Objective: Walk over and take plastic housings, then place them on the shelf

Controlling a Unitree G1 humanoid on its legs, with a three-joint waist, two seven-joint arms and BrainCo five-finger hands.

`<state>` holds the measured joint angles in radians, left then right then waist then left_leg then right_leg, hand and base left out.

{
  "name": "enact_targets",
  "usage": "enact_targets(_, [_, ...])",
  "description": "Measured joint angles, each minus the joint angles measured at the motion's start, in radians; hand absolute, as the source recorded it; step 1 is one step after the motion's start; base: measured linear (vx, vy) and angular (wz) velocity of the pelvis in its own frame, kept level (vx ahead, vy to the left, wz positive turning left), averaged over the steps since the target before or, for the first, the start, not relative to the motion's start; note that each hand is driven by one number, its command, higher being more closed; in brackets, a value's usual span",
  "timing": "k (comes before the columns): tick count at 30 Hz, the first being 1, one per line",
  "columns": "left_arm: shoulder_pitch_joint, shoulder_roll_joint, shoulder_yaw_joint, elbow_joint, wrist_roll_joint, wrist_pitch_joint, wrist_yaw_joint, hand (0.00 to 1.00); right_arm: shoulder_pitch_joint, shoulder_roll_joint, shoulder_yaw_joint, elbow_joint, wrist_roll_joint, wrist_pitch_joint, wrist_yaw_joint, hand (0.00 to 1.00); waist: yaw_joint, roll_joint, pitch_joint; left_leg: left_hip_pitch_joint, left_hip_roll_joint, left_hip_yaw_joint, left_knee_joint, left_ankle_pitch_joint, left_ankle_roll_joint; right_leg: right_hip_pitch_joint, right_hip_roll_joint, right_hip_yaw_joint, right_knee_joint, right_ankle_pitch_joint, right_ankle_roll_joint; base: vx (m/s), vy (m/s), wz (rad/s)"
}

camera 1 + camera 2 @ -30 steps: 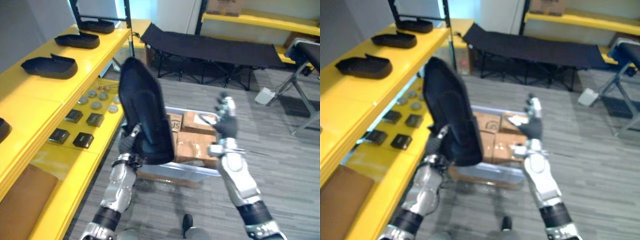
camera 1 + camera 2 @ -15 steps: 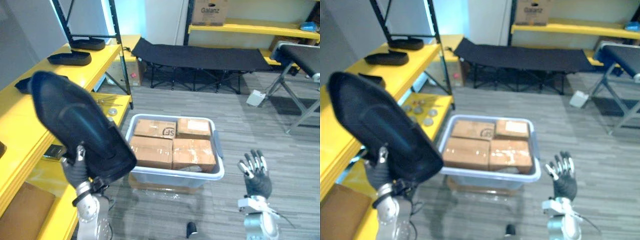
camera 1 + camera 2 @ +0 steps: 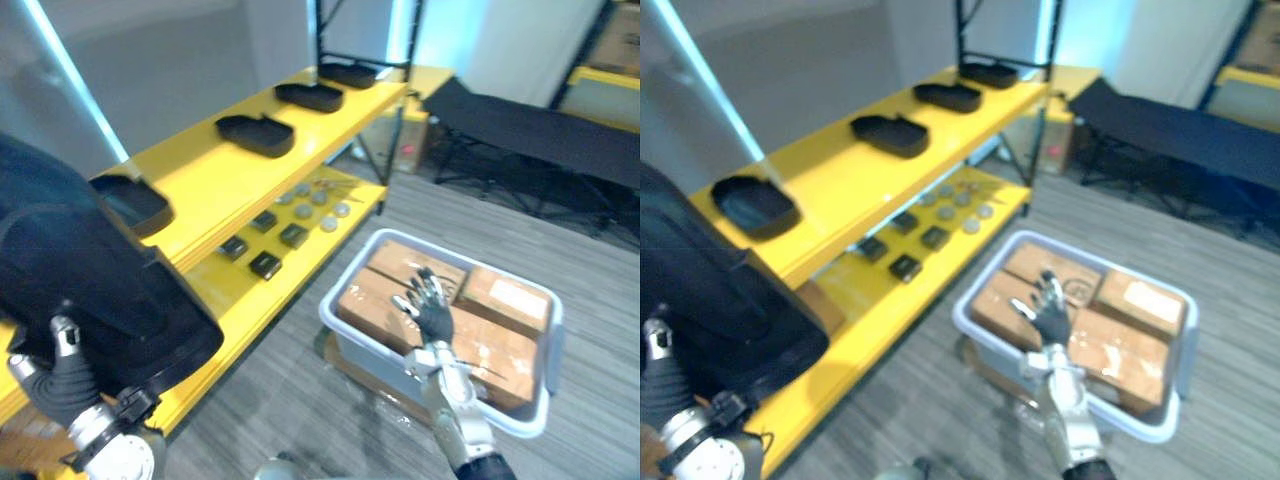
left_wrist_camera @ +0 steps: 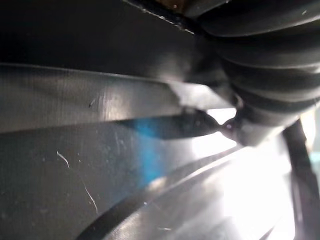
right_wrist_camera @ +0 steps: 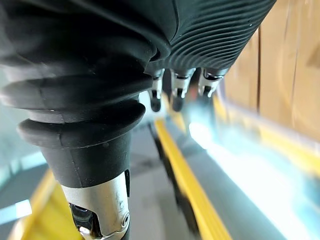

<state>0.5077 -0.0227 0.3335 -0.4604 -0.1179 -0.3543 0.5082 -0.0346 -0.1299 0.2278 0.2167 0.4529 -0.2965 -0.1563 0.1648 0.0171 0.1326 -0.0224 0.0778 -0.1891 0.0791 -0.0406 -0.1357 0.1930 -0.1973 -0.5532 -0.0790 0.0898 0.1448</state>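
Observation:
A large black plastic housing fills the lower left, held up by my left hand, whose fingers are curled on its lower edge. Its dark scratched surface sits right against the left wrist camera. The housing hangs in front of the near end of the yellow shelf. Several more black housings lie in a row on the shelf top, the nearest one just beyond the held one and another further along. My right hand is open with fingers spread, above the cardboard boxes.
A pale plastic bin with cardboard boxes stands on the floor to the right of the shelf. The lower shelf board holds small black blocks and round metal parts. A black folding cot stands at the back right.
The whole view has swung left toward the yellow shelf. My left hand still holds the housing, now low at the left. My right hand has come down over the boxes in the bin.

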Motion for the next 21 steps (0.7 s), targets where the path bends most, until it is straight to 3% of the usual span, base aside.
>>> enact_targets(3, [0.018, -0.006, 0.008, 0.0, -0.04, -0.003, -0.08, 1.0, -0.005, 0.006, -0.011, 0.006, 0.0, 0.001, -0.018, 0.0, -0.007, -0.013, 0.021, -0.033, 0.005, 0.077, 0.002, 0.017, 0.042, 0.062, -0.009, -0.122, 0.007, -0.024, 0.011, 0.0, -0.022, 1.37])
enact_targets(4, [0.013, -0.006, 0.002, 0.0, -0.041, -0.012, -0.125, 1.0, 0.001, 0.005, -0.019, 0.006, -0.001, 0.001, -0.027, 0.0, -0.02, -0.014, 0.034, -0.049, 0.042, 0.194, 0.02, 0.029, 0.058, 0.091, -0.014, -0.192, 0.025, -0.037, 0.018, 0.01, 0.037, 1.6])
enact_targets(5, [0.008, -0.006, -0.013, 0.0, -0.042, -0.022, -0.172, 1.0, 0.009, -0.005, -0.03, 0.006, -0.016, 0.001, -0.041, 0.0, -0.017, -0.006, 0.039, -0.063, 0.059, 0.251, 0.035, 0.061, 0.025, 0.097, -0.025, -0.233, 0.058, -0.058, 0.029, 0.02, 0.069, 1.4])
enact_targets(6, [0.009, -0.006, -0.021, 0.0, -0.044, -0.027, -0.19, 1.0, 0.013, -0.007, -0.032, 0.007, -0.018, 0.001, -0.044, 0.0, -0.011, -0.003, 0.041, -0.068, 0.05, 0.25, 0.035, 0.072, 0.021, 0.097, -0.036, -0.242, 0.072, -0.063, 0.029, 0.02, 0.139, 0.77])
enact_targets(10, [-0.006, 0.0, -0.044, 0.0, -0.051, -0.045, -0.236, 1.0, 0.009, 0.027, 0.0, 0.007, -0.037, -0.011, -0.034, 0.0, -0.011, -0.008, 0.069, -0.065, 0.02, 0.257, 0.039, 0.07, 0.035, 0.088, -0.08, -0.226, 0.116, -0.078, 0.014, 0.01, 0.13, 0.05])
enact_targets(14, [-0.03, 0.017, -0.104, 0.0, -0.069, -0.045, -0.264, 1.0, 0.01, 0.024, 0.039, -0.011, -0.045, -0.011, -0.018, 0.0, -0.016, -0.01, 0.096, -0.069, 0.025, 0.296, 0.055, 0.056, 0.051, 0.051, -0.097, -0.171, 0.144, -0.099, 0.003, -0.03, 0.05, -0.25])
enact_targets(19, [-0.086, 0.048, -0.119, 0.0, -0.069, -0.059, -0.276, 1.0, 0.004, 0.019, 0.049, -0.018, -0.047, -0.017, 0.007, 0.0, -0.018, -0.004, 0.134, -0.141, 0.037, 0.309, 0.168, 0.005, 0.061, -0.006, -0.128, -0.133, 0.224, -0.139, 0.039, -0.03, 0.051, -0.1])
enact_targets(21, [-0.116, 0.076, -0.116, 0.0, -0.069, -0.059, -0.295, 1.0, 0.003, 0.018, 0.042, -0.018, -0.056, -0.047, 0.007, 0.0, -0.014, -0.014, 0.143, -0.175, 0.032, 0.311, 0.255, -0.051, 0.068, -0.008, -0.158, -0.133, 0.26, -0.165, 0.053, -0.01, 0.134, 0.07])
